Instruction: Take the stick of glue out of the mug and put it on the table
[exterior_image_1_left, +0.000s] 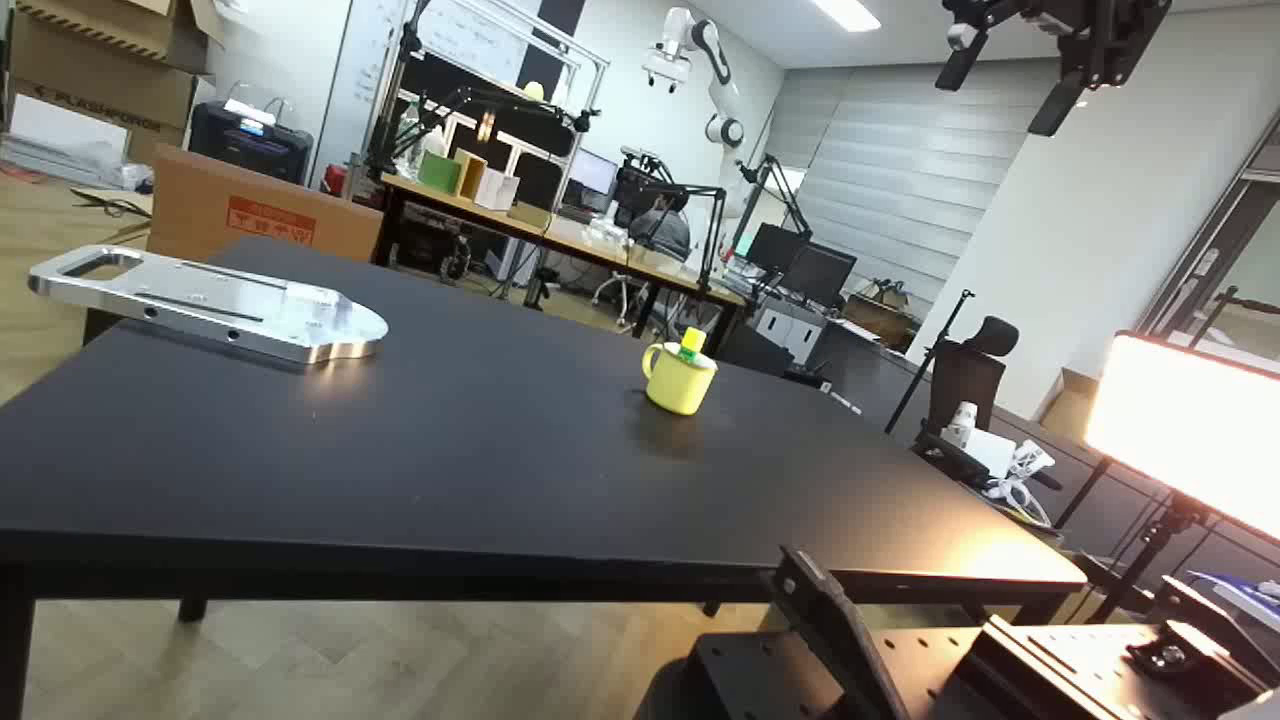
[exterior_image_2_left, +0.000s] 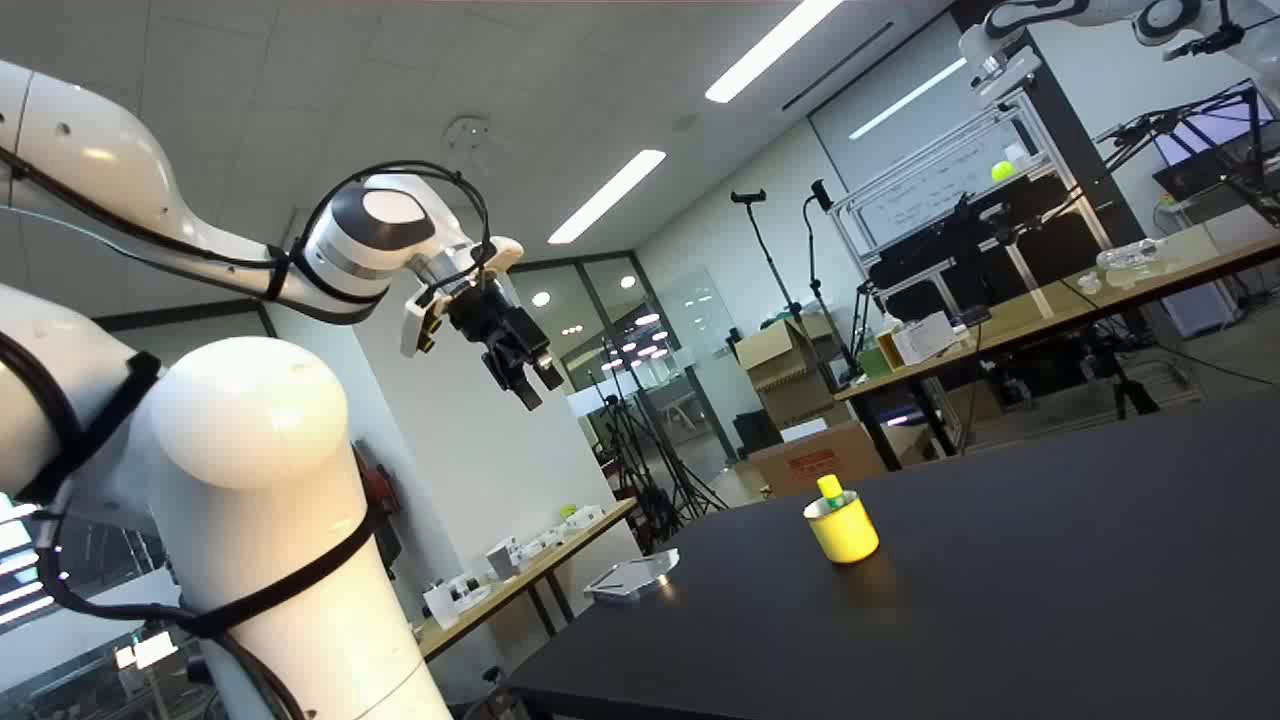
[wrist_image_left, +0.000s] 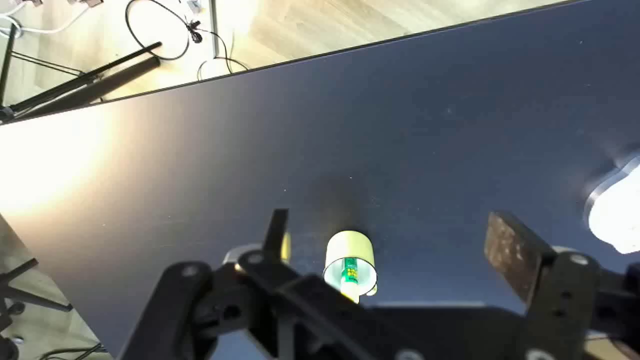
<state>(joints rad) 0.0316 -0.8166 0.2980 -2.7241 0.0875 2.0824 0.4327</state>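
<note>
The yellow-green mug (exterior_image_1_left: 678, 388) stands upright on the black table (exterior_image_1_left: 450, 460); it also shows in an exterior view (exterior_image_2_left: 846, 532) and in the wrist view (wrist_image_left: 350, 245). The stick of glue (exterior_image_1_left: 692, 341) stands in the mug with its yellow end above the rim, also visible in an exterior view (exterior_image_2_left: 830, 488). In the wrist view the stick of glue (wrist_image_left: 350, 270) shows its green label; its top end is partly hidden by the gripper. My gripper (wrist_image_left: 386, 227) is open and empty, high above the table in both exterior views (exterior_image_1_left: 1003, 92) (exterior_image_2_left: 540, 388).
A shiny metal plate with a handle slot (exterior_image_1_left: 230, 310) lies at one end of the table, also at the wrist view's right edge (wrist_image_left: 617, 215). A bright lamp panel (exterior_image_1_left: 1185, 430) stands beyond the opposite end. Black perforated hardware (exterior_image_1_left: 830, 660) is in front of the table.
</note>
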